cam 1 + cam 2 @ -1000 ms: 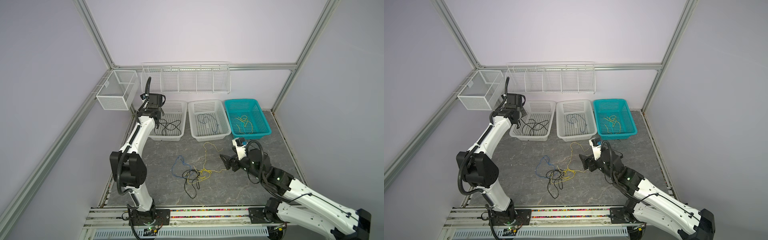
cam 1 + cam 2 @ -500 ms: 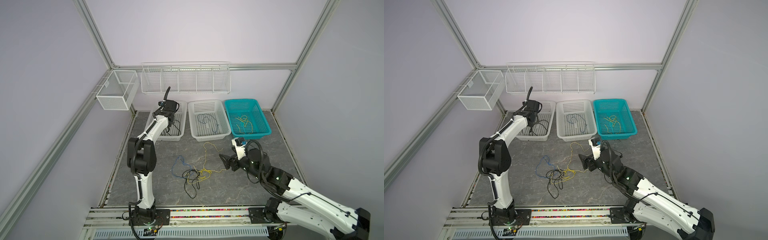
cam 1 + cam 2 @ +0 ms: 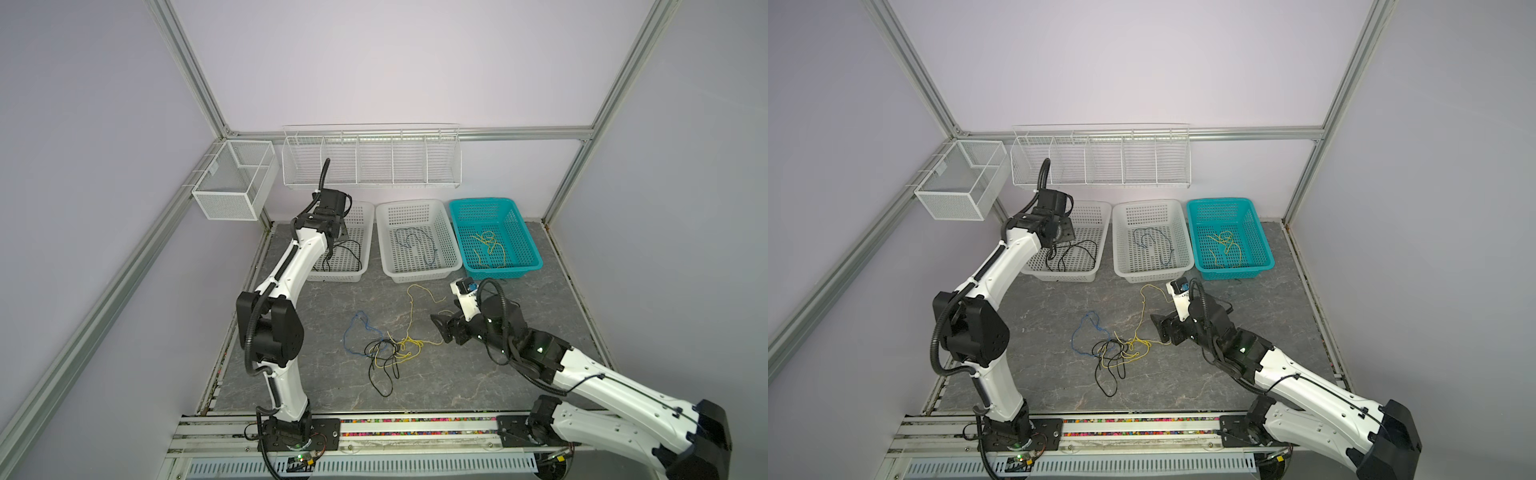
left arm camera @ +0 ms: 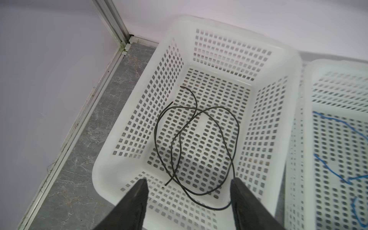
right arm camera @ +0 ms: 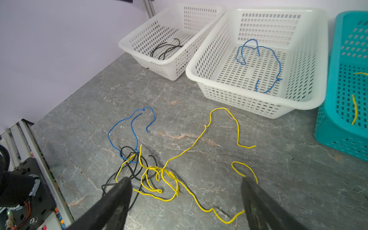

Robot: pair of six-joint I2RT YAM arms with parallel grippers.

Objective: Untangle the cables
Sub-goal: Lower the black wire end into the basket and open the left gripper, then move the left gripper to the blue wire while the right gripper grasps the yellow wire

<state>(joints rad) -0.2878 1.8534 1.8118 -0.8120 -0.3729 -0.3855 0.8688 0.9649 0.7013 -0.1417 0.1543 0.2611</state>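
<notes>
cables [image 3: 390, 347] tangle on marbled tabletop [image 3: 457, 382] within lilac walls [image 3: 374, 62].

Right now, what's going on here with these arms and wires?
Two arms are picking apart a tangle of black, blue and yellow cables on the table, apparently sorting by colour. The left gripper hangs open over the left white basket, where black cables lie. The right gripper is open beside the tangle. The middle basket holds a blue cable, the teal basket yellow cables.
</notes>
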